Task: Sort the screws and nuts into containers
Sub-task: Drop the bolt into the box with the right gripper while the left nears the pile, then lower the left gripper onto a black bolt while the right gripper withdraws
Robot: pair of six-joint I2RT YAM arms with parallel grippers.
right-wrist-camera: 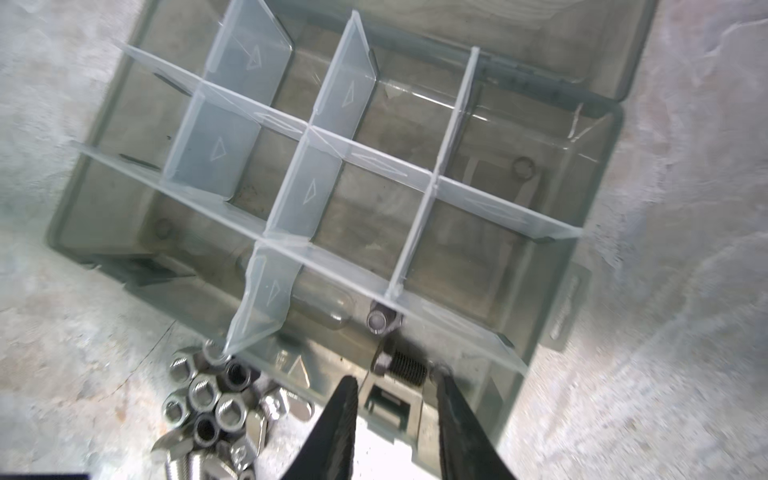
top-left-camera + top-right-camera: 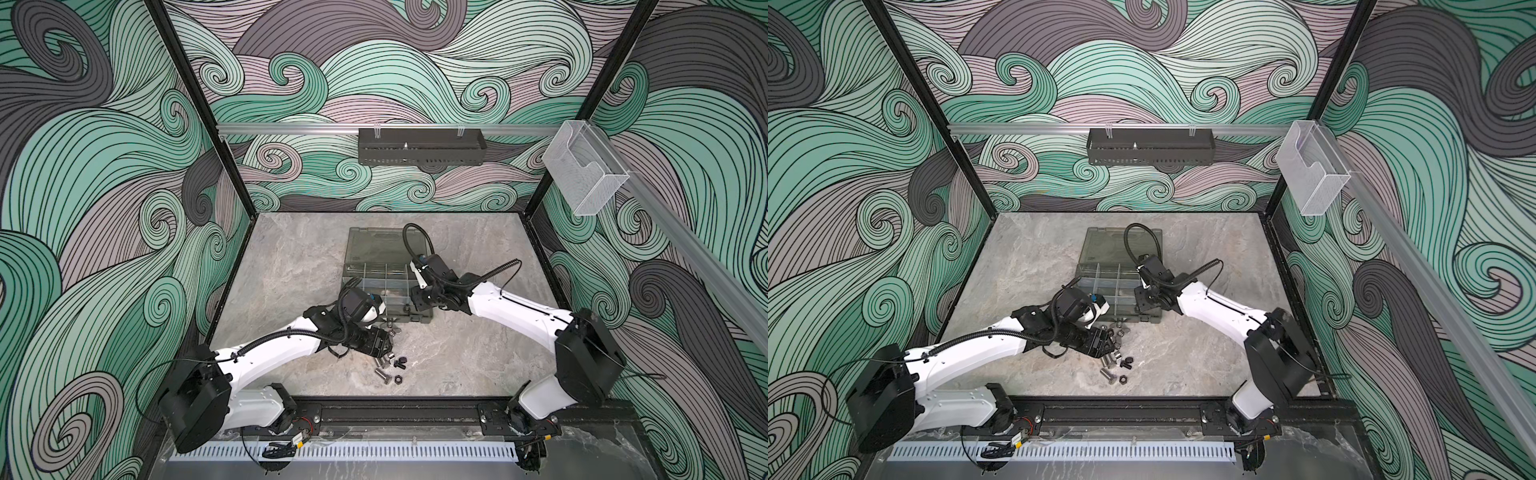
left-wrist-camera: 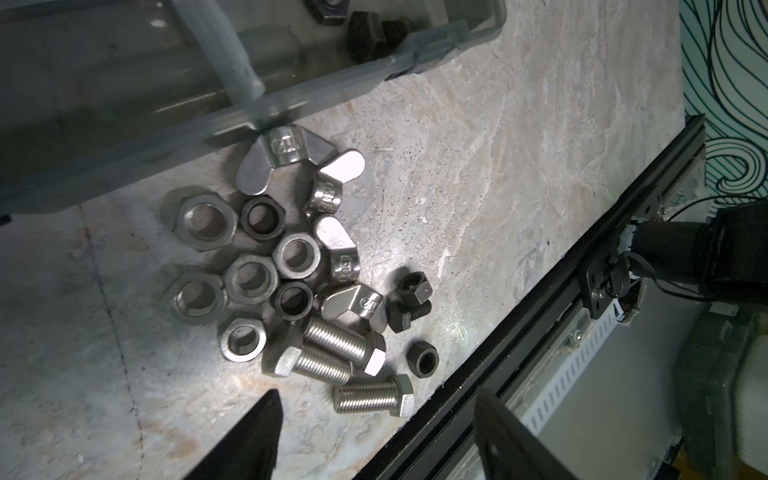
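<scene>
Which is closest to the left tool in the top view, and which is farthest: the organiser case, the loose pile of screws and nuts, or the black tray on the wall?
1. Pile of screws and nuts: right at the left tool, toward the table's front.
2. Organiser case: behind the pile, mid-table.
3. Black tray: up on the back wall, clearly farthest.

loose on the table (image 3: 478, 166): five silver hex nuts (image 3: 251, 278), four black hex nuts (image 3: 262, 217), four silver wing nuts (image 3: 286, 162), three silver screws (image 3: 336, 340), one black screw (image 3: 405, 316). in the one organiser case (image 1: 602, 166): a second black screw (image 1: 401, 365), plus one hex-headed piece (image 1: 379, 321) too unclear to class.
</scene>
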